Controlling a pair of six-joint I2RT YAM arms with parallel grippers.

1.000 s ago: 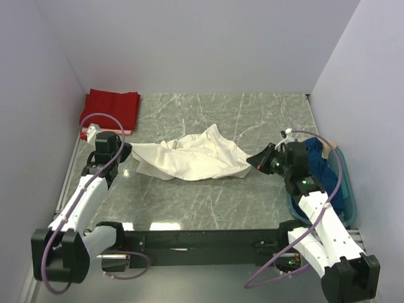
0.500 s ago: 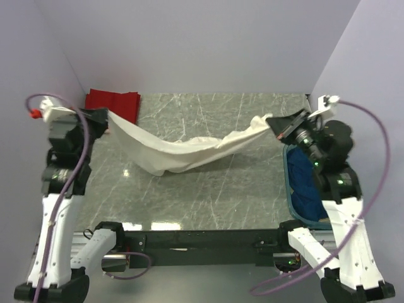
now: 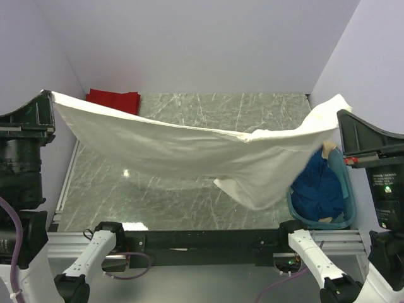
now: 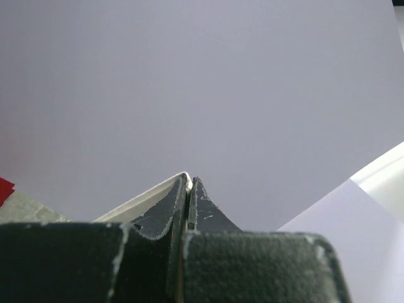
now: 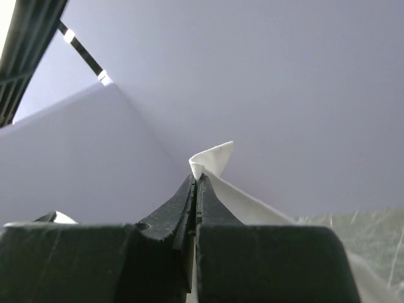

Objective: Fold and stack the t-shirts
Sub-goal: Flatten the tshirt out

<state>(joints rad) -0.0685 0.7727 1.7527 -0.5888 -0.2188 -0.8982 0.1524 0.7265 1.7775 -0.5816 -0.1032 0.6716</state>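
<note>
Above the table (image 3: 221,107), cream-white t-shirt (image 3: 189,151) hangs, top edge sagging.

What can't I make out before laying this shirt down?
- Top view: white shirt hides the middle of the table and part of the red shirt.
- Top view: its hanging corner covers part of the blue shirt in the basket.
- Wrist views: only the pinched edge at left gripper and right gripper; rest out of frame.

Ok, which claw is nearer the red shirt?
Left. The left claw hangs just left of the red shirt; the right claw is across the table, by the teal basket.
</note>
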